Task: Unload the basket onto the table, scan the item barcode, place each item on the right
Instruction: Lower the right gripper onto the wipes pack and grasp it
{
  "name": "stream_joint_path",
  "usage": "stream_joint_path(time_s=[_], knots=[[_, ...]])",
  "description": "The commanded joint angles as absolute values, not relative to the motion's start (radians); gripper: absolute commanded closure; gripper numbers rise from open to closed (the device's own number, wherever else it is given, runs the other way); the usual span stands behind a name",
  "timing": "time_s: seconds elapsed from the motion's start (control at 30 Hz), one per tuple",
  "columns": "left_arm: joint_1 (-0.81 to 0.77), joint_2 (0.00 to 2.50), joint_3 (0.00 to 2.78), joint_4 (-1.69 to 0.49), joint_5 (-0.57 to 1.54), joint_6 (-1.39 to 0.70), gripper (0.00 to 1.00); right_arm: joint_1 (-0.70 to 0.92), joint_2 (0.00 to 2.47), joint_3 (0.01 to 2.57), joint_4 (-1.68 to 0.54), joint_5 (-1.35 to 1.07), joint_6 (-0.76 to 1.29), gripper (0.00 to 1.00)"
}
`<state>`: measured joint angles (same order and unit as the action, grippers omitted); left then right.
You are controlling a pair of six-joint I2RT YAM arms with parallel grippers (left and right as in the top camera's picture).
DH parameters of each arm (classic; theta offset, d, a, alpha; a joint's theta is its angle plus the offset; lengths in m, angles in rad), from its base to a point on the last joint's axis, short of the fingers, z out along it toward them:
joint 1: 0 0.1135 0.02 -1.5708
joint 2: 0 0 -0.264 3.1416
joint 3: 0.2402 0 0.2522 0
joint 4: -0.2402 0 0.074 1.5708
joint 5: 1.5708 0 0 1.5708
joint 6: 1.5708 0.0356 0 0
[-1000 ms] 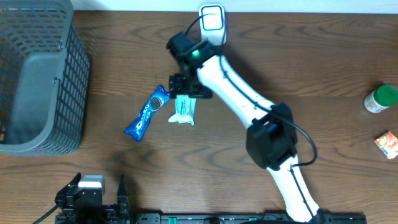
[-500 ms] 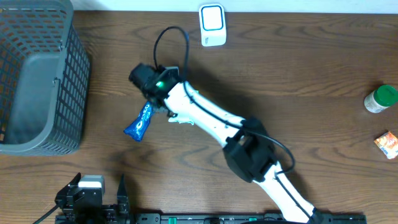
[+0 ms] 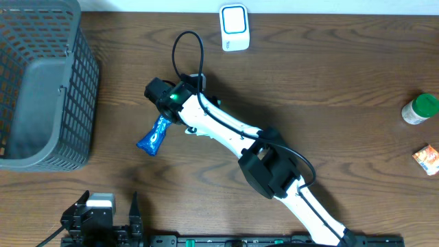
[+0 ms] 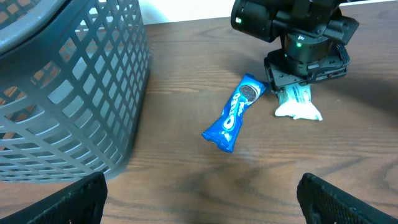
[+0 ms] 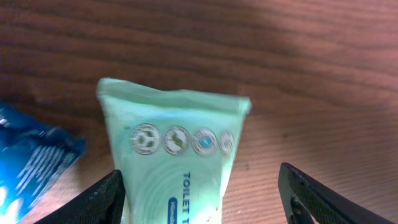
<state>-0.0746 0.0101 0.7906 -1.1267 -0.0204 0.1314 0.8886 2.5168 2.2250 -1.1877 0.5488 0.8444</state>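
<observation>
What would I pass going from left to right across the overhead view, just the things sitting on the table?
grey basket → blue Oreo pack → white scanner → green-capped bottle

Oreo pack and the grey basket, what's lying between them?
Nothing, just bare wooden table between the Oreo pack and the basket; the left wrist view shows it best.
</observation>
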Motion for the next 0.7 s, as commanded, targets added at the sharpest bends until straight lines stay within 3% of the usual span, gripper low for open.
stream_joint_path(time_s=[0.0,0.13,0.27,0.43,0.57,0.67], knots=[[-0.071,0.004,0.791,-1.129,-0.008,0.141,0.02,0.902,2.577,2.229,-1.199,0.646,0.812,0.28],[-0.071,0.004,0.791,-1.129,-0.008,0.141,0.02,0.91,2.608,2.229,-1.242,0.645,0.814,0.36],[-0.071,0.004,0.791,-1.129,-0.008,0.141,0.02,0.915,2.616,2.229,-1.285,0.601,0.815,0.7],[-0.071,0.004,0.791,-1.129,-0.008,0.141,0.02,0.923,2.608,2.236,-1.336,0.555,0.859,0.99],[-0.071,0.003,0.791,-1.129,-0.008,0.141,0.02,0.913,2.564,2.312,-1.457,0.51,0.872,0.99],[-0.071,0.004,0.791,-1.129,-0.008,0.141,0.02,0.895,2.505,2.398,-1.503,0.367,0.758,0.99]])
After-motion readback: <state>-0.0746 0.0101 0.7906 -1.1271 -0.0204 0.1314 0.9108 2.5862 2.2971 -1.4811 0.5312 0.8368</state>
